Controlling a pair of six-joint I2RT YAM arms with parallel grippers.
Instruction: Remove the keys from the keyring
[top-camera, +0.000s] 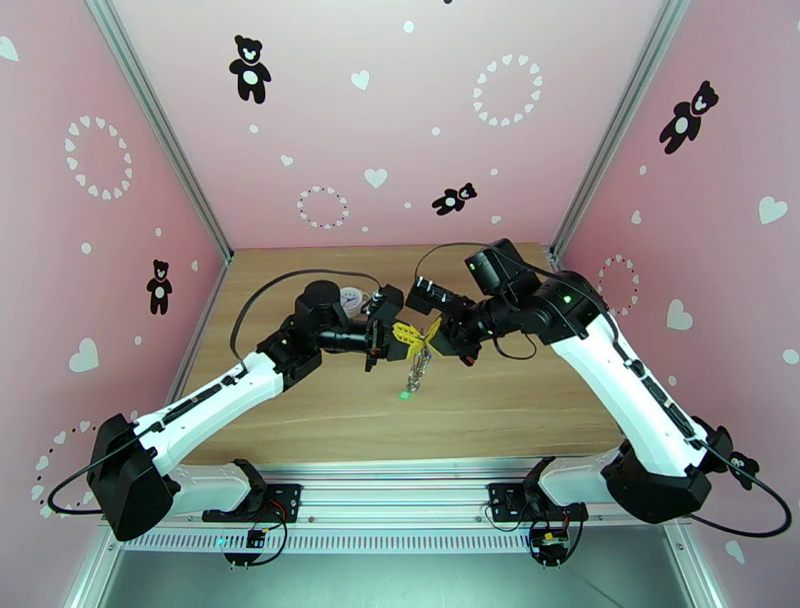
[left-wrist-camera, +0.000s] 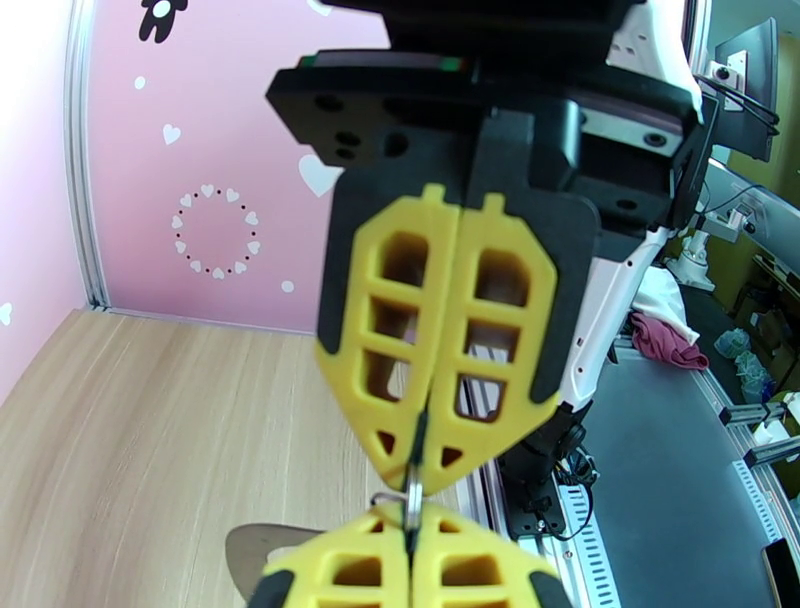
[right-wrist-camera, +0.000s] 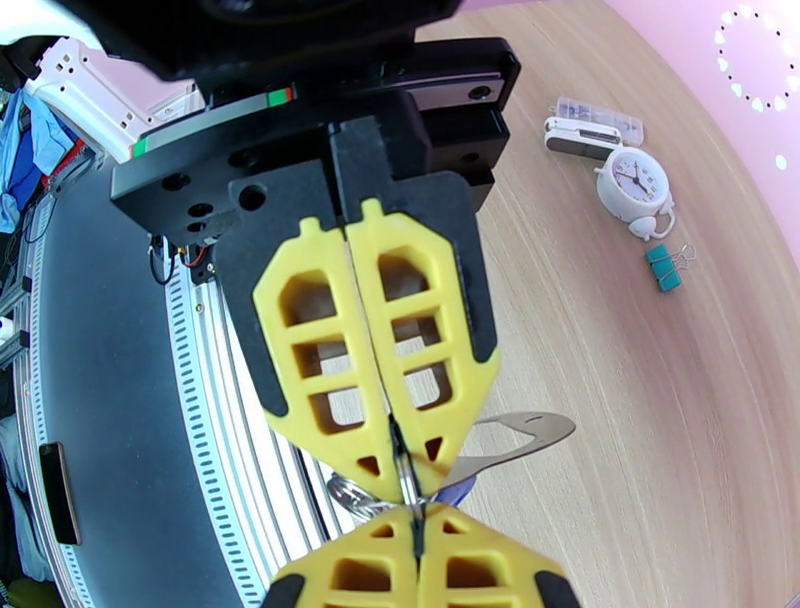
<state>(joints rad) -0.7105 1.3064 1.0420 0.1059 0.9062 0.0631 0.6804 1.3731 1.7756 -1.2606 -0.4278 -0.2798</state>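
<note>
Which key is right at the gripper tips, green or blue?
The blue-headed key, tucked beside the right gripper; the green-headed key hangs at the bottom of the silvery chain.

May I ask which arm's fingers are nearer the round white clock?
Left. The left fingers hang close by the round white clock; the right fingers meet them farther away.

Where the left end effector (left-wrist-camera: 410, 520) and right end effector (left-wrist-camera: 421, 462) meet tip to tip, they swallow most of the silvery metal keyring (left-wrist-camera: 411, 498). A blue-headed key (right-wrist-camera: 456, 491) barely peeks out beside the right one's tips.
</note>
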